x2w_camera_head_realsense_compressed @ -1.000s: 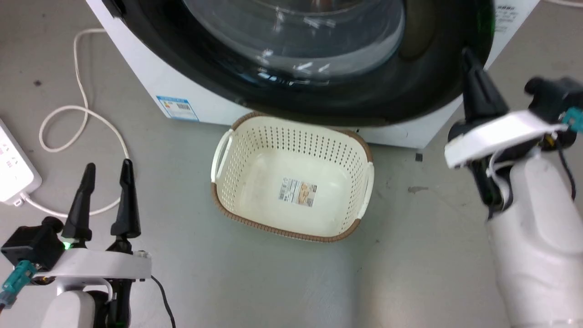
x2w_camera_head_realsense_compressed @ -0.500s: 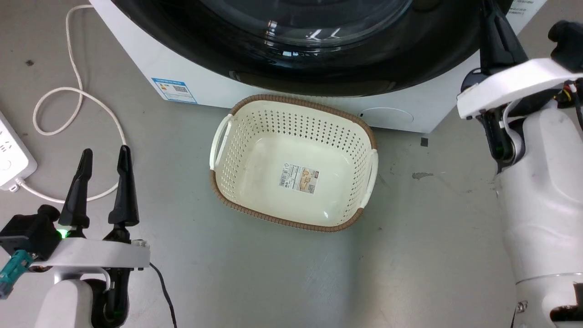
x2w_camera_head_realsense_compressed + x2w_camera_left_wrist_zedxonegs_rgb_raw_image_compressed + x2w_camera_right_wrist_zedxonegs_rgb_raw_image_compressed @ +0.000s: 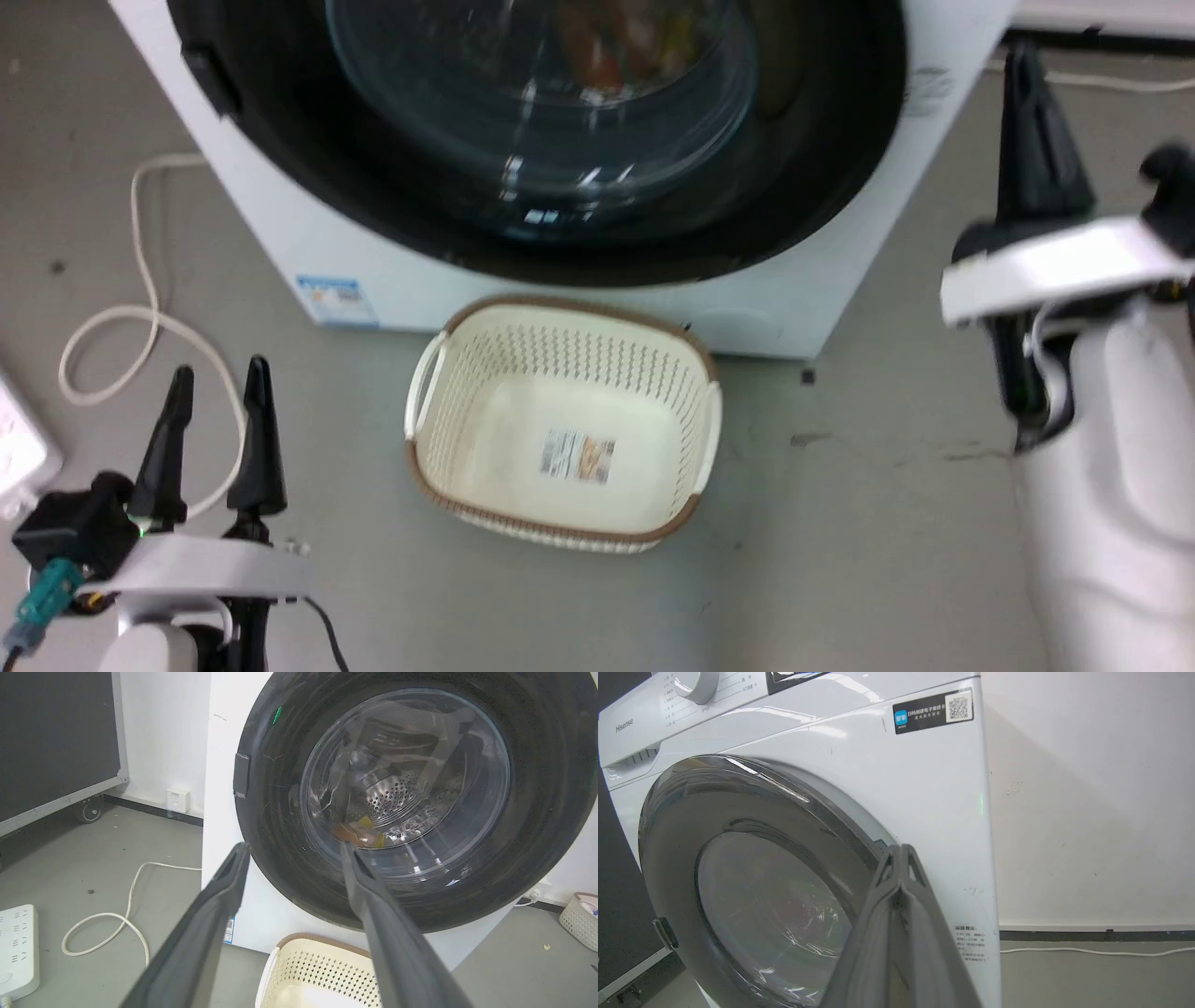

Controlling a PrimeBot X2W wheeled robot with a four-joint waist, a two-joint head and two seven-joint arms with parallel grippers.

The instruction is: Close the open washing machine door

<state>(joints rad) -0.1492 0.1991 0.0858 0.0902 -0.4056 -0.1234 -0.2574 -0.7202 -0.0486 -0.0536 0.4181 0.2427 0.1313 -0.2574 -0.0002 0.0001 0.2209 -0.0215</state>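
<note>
- Door (image 3: 541,121) fills the top of the head view: a glossy black rim around a clear glass bowl, on the front of the white machine (image 3: 308,233). A blue label (image 3: 327,297) sits low on the machine's left.
- A cream basket (image 3: 569,310) stands on the floor (image 3: 840,541) just before the machine, below the door. A white cable (image 3: 140,308) loops at the left, near a power strip (image 3: 19,457).
- At lower left the left end effector (image 3: 219,373) hovers with fingers spread wide, holding nothing, well apart from the door.
- At the right the right end effector (image 3: 1027,84) stands upright just beside the machine's right front corner, fingers pressed together with nothing between them.
- Left wrist view: the spread fingers (image 3: 224,882) point toward the door (image 3: 406,788), which faces the camera. Through its glass show the steel drum (image 3: 392,798) and some orange and yellow items (image 3: 359,833).
- Right wrist view: the door (image 3: 761,905) lies flat against the machine (image 3: 924,788); whether it is latched I cannot tell.
- The closed tip of the right end effector (image 3: 901,854) sits before the white panel just right of the door's rim; whether it touches I cannot tell.
- A knob (image 3: 696,681) and a black sticker (image 3: 933,711) sit up top, with a white wall (image 3: 1087,788) behind.
</note>
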